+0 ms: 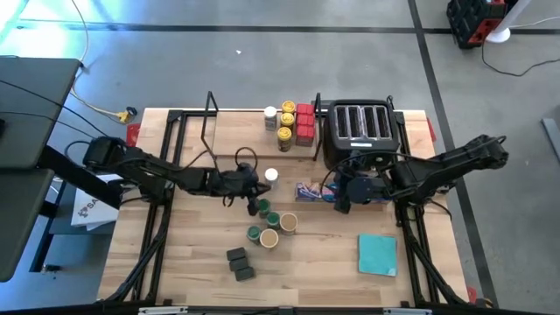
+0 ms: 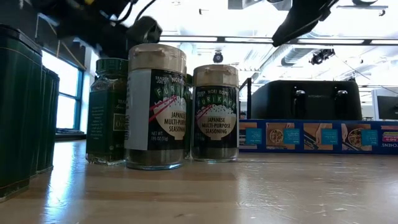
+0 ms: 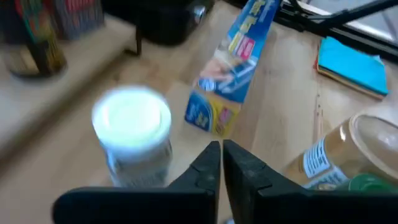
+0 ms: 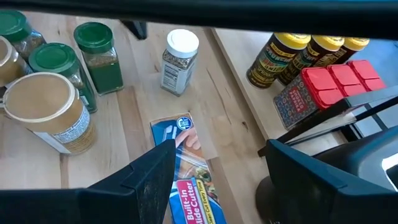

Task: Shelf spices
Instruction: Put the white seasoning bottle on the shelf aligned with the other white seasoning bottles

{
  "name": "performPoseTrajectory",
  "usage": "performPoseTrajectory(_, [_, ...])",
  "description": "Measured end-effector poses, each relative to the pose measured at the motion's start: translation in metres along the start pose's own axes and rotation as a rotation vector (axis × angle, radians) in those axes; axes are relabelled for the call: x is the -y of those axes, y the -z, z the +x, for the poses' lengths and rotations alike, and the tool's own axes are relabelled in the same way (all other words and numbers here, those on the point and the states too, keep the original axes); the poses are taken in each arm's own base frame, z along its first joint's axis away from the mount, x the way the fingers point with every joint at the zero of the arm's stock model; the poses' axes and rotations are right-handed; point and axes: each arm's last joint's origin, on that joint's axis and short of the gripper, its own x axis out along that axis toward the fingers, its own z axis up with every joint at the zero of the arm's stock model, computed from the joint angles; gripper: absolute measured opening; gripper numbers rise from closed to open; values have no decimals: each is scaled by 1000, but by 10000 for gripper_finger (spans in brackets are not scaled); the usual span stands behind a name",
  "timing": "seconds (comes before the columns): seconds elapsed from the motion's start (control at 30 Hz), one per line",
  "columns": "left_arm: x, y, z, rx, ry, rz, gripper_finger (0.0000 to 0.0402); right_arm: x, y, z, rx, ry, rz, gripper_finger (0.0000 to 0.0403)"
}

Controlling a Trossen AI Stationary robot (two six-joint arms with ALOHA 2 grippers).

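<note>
With left gripper [image 3: 221, 163] pinched shut, empty, I see white-lidded round glass spice jar [image 3: 132, 138] just beside fingertips, ungrasped; right gripper [image 4: 221, 171] wide above long blue wrap box [image 4: 186, 171], probably waiting.

Spices partly shelved, partly loose on the tabletop.
On the shelf [image 1: 229, 131] board stand yellow-lidded jars [image 1: 286, 121], red tins [image 1: 304, 122] and a white-lidded jar [image 1: 270, 116], upright, well beyond both jaws. Another white-lidded jar [image 3: 132, 140] stands upright just beside the closed left jaws. Green-lidded jars [image 1: 262, 214] and tan-lidded jars [image 1: 278, 229] cluster just in front of the left jaws; dark grey blocks [image 1: 240, 263] lie nearer the front edge.
</note>
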Motion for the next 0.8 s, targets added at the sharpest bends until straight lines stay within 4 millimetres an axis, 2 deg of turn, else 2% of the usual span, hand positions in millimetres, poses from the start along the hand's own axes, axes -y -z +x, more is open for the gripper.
performPoseTrajectory(0.1, [-2,-21,-8,-36,-6,92,51,0,0,0,-2,1,-2,243])
performPoseTrajectory(0.27, [-5,-55,-20,-110,-16,282,131,0,0,0,-2,0,3,243])
performPoseTrajectory(0.43, [-28,-72,-19,-176,26,331,219,0,0,0,1,-1,10,243])
performPoseTrajectory(0.53, [-45,-74,-15,-199,45,354,263,0,0,0,2,-1,16,243])
performPoseTrajectory(0.63, [-54,-71,-8,-231,97,440,296,0,0,0,2,-2,17,243])
performPoseTrajectory(0.8, [-55,-59,12,-278,170,537,317,0,0,0,2,-2,29,243])
